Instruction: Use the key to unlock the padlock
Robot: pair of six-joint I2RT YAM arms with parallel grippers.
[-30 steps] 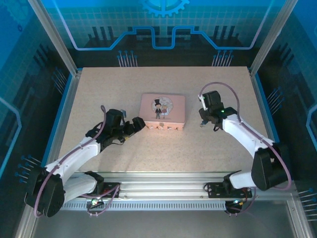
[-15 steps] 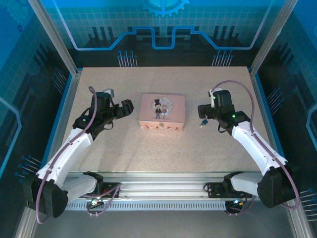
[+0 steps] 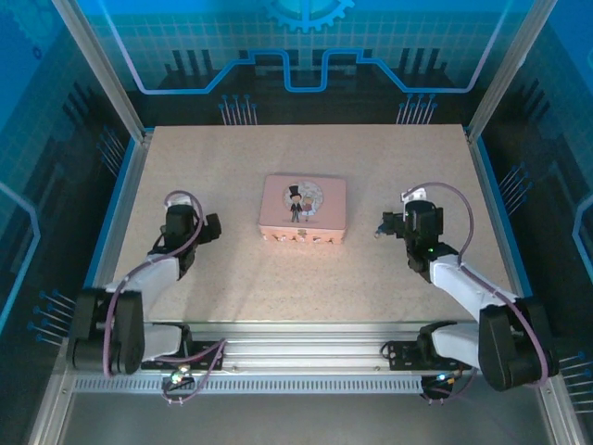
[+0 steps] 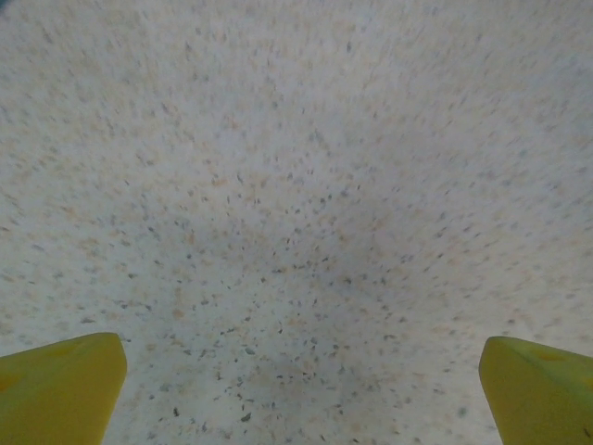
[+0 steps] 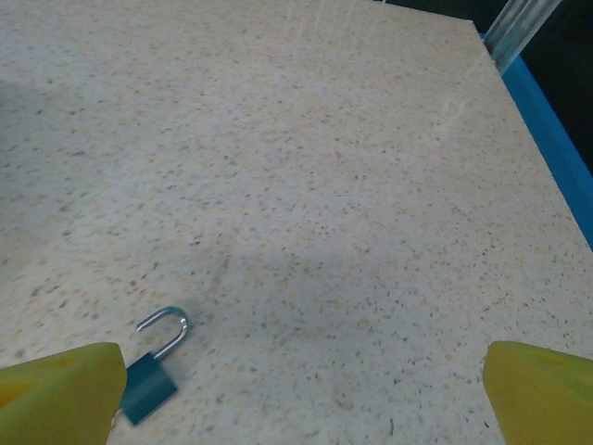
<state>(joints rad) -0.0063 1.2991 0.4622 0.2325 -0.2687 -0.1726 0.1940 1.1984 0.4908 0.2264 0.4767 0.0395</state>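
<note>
The padlock is a small teal block lying flat on the speckled table, its silver shackle swung open. It rests just beside the left fingertip of my right gripper, which is open and holds nothing. From above, the padlock is a small blue spot right in front of my right gripper. My left gripper hangs low over bare table on the left, open, with nothing between its yellow fingertips. The key is partly in view, sticking out of the padlock's bottom end.
A pink tin box with a cartoon couple on its lid stands mid-table between the arms. Aluminium posts and blue rails frame the table sides. The blue rail runs near the right gripper's far right.
Both arms have moved outward toward the table's near sides. The right gripper's jaws have widened. The padlock has stayed where it was.
</note>
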